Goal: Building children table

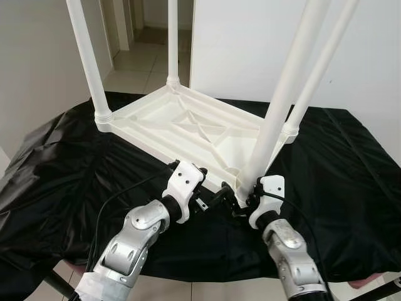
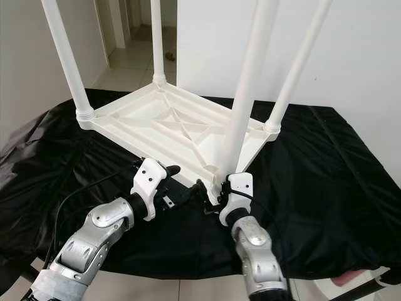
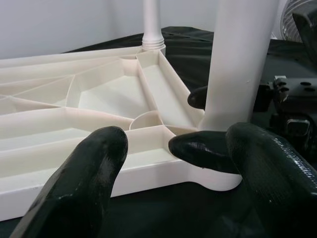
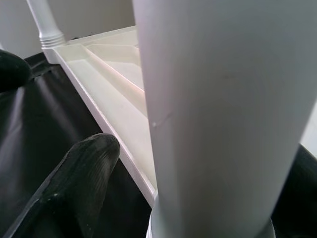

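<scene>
You have the tabletop (image 1: 188, 128) lying upside down on the cloth (image 1: 62, 175) that covers the desk, with a leg standing up from each of its four corners. The near leg (image 1: 276, 119) rises from the corner closest to you; the left leg (image 1: 88, 59) stands at the left corner, the far leg (image 1: 173, 41) behind, and the right leg (image 1: 316, 78) to the right. Your left tool (image 1: 213, 197) sits just before the tabletop's near edge, left of the near leg. Your right tool (image 1: 245, 199) is at that leg's base, fingers to either side of it. Behind the desk a wall (image 1: 250, 44) stands to the right, with a tiled floor (image 1: 135, 66) leading away to the left.
</scene>
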